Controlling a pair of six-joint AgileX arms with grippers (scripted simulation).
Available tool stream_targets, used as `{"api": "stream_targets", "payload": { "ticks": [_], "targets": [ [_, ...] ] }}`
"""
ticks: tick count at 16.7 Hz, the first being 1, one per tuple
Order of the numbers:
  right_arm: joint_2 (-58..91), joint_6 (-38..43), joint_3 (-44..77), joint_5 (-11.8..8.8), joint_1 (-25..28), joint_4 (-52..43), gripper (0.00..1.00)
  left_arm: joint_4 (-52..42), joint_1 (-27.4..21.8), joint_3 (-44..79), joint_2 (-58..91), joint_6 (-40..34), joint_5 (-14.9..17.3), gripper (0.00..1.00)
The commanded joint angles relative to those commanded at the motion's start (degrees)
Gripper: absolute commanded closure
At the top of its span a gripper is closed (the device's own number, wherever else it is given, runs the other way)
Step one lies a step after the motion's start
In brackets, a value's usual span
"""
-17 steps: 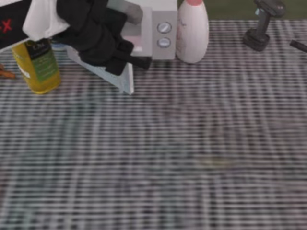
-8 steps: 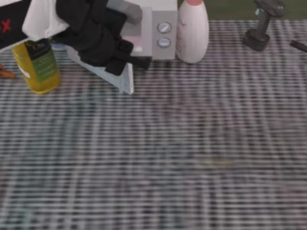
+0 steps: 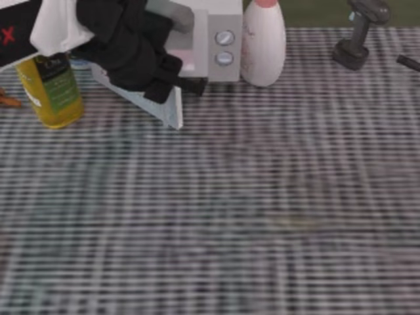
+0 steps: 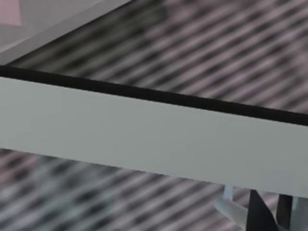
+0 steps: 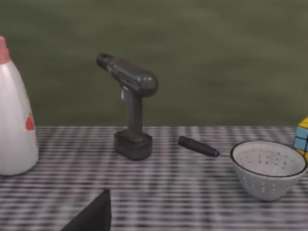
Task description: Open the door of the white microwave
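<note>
Looking down, top view: the white microwave [image 3: 213, 39] sits at twelve o'clock on the checked table [image 3: 249, 210]; the door [image 3: 154, 105] is partly open, slanting from its left hinge toward four o'clock
Left gripper [image 3: 190, 84]: at the door's free edge, before the microwave's open front; fingers' spacing, I cannot tell
Neighbours: white bottle [image 3: 264, 42] just beside the microwave at three o'clock; yellow bottle [image 3: 51, 88] at nine o'clock; drill [image 3: 357, 33] well apart at the far right
Left wrist view: the door's [image 4: 154, 139] pale edge fills the view
Right wrist view: drill [image 5: 130, 113], colander bowl [image 5: 267, 168]; the right gripper itself, partly in sight at the bottom edge
</note>
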Motion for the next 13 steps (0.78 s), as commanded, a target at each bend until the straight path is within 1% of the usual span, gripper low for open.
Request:
{"api": "stream_targets", "payload": {
  "ticks": [3, 10, 13],
  "targets": [
    [0.00, 0.00, 0.00, 0.00, 0.00, 0.00, 0.00, 0.02, -0.25, -0.22, 0.06, -0.02, 0.47, 1.00],
    [0.00, 0.00, 0.00, 0.00, 0.00, 0.00, 0.00, 0.11, 2.73, -4.02, -3.22, 7.92, 4.58, 1.00],
    [0.00, 0.00, 0.00, 0.00, 0.00, 0.00, 0.00, 0.11, 3.02, -4.40, -3.52, 8.67, 4.98, 1.00]
  ]
}}
